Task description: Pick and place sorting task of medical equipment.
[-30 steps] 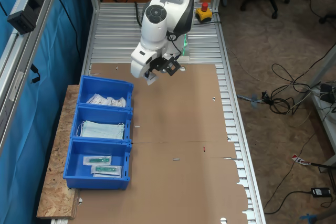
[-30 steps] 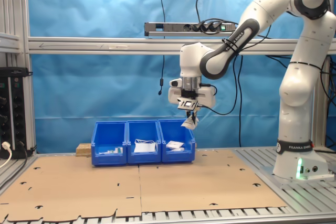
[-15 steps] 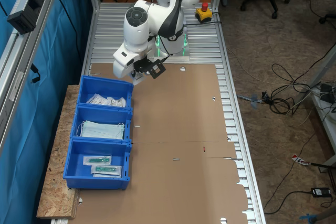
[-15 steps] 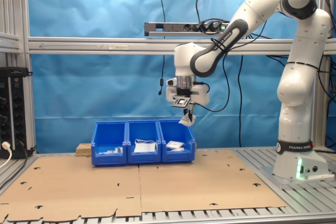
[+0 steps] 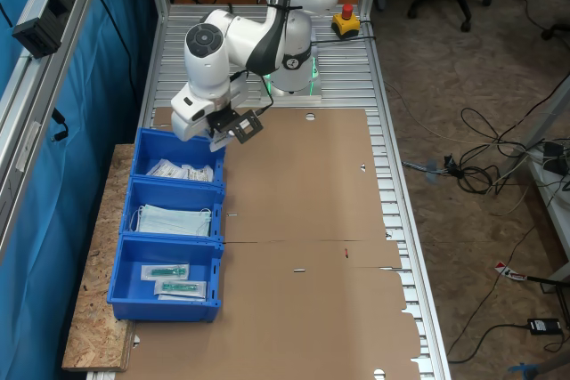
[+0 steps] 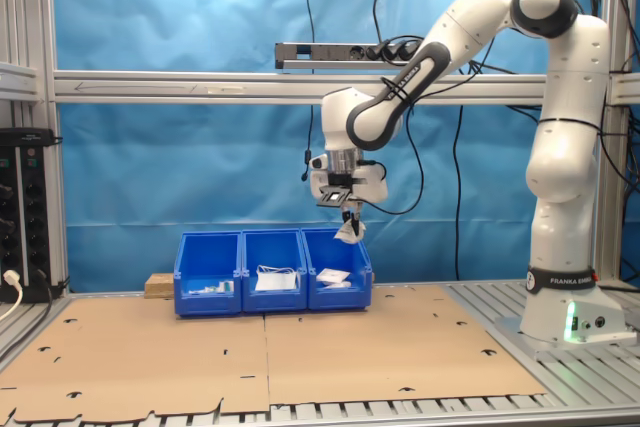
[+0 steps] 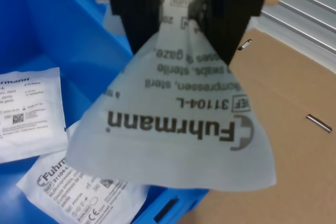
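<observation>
My gripper (image 5: 218, 136) (image 6: 347, 217) is shut on a small white-and-clear crinkly packet (image 5: 217, 142) (image 6: 348, 234) (image 7: 178, 135), one piece of the medical equipment. It hangs in the air over the inner edge of the blue bin's end compartment (image 5: 178, 150) (image 6: 336, 285). In the wrist view the black fingers (image 7: 134, 9) pinch the packet's upper edge and it fans out below them. Similar white packets (image 5: 181, 170) (image 7: 29, 114) lie in that compartment underneath.
The blue bin (image 5: 121, 287) has three compartments in a row: white packets, pale blue face masks (image 5: 174, 220), and long clear packets with green parts (image 5: 169, 278). It sits at the edge of a brown cardboard sheet (image 5: 303, 220) (image 6: 300, 352). The robot base (image 6: 565, 312) stands at the table's end.
The arm has swung toward the bin carrying the packet, going from over the cardboard to above the end compartment's edge. The grip stayed shut.
</observation>
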Controlling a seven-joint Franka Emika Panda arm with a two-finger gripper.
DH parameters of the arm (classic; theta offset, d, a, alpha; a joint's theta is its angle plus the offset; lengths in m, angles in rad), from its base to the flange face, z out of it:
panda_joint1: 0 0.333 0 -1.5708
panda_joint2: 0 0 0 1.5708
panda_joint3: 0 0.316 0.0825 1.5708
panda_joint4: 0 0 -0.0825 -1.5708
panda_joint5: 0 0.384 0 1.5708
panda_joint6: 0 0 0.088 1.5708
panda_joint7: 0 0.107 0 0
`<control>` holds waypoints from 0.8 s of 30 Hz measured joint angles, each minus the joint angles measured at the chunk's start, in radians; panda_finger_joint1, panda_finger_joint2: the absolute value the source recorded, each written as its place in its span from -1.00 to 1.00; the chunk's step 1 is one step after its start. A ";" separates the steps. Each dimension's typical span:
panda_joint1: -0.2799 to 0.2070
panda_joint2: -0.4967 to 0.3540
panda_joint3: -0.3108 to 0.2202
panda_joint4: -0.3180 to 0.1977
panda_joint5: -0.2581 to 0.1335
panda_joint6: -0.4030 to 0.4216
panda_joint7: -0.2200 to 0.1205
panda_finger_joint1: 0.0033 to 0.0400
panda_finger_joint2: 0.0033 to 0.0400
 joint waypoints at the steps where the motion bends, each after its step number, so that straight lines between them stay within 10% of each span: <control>1: -0.003 0.009 -0.010 0.003 0.000 -0.002 0.000 -0.84 -0.84; 24: -0.019 0.075 -0.077 0.082 -0.001 -0.009 0.000 -0.84 -0.84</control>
